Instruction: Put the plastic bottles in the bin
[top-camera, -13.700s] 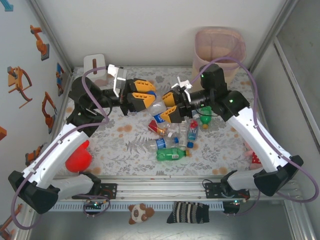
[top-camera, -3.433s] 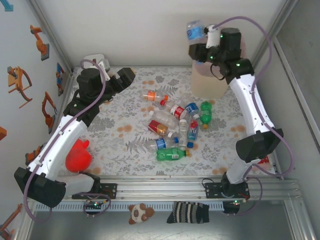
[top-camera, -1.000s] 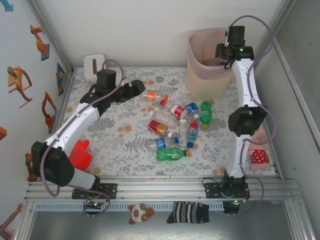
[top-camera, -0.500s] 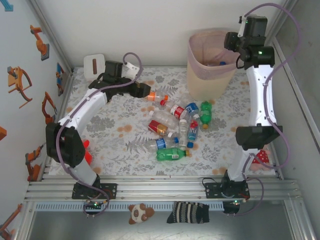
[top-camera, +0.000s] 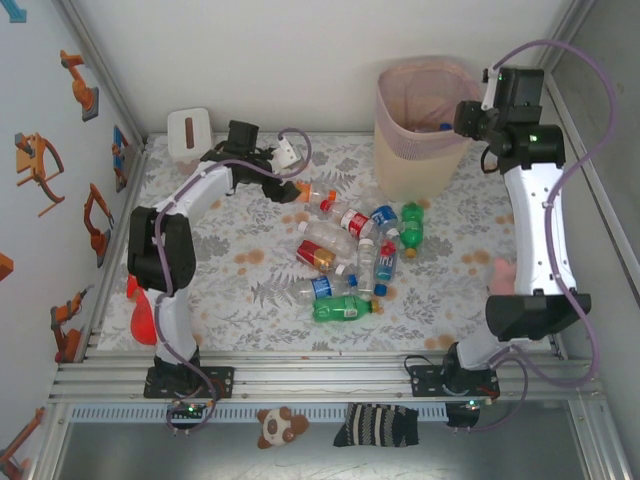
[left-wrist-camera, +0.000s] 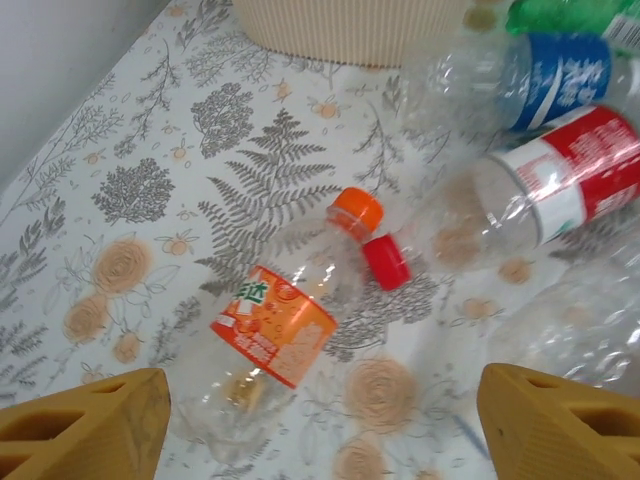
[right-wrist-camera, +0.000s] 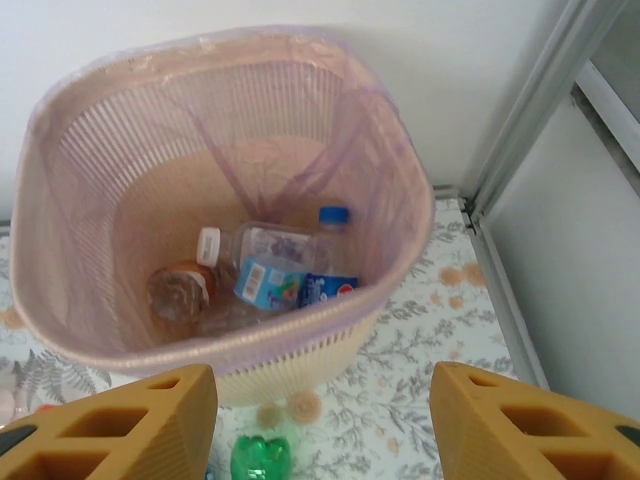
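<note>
Several plastic bottles (top-camera: 350, 250) lie in a heap mid-table. An orange-labelled, orange-capped bottle (left-wrist-camera: 285, 325) lies on its side at the back left. My left gripper (left-wrist-camera: 320, 430) hovers open just over it, one finger beyond each side, not touching; from above this gripper (top-camera: 298, 190) is at the bottle's (top-camera: 318, 192) left end. The bin (top-camera: 400, 160) stands at the back right. My right gripper (right-wrist-camera: 325, 425) is open and empty, above the bin's (right-wrist-camera: 390, 170) near right rim. Inside lie three bottles (right-wrist-camera: 290, 275).
A white tissue box (top-camera: 188, 133) stands in the back left corner. A red object (top-camera: 140, 318) lies at the left edge, a plush toy (top-camera: 500, 275) at the right. A green bottle lies near the bin's foot. Walls close the back and sides.
My left arm has stretched right and its gripper has come down over the orange-labelled bottle. My right gripper has drawn back to the right from over the bin.
</note>
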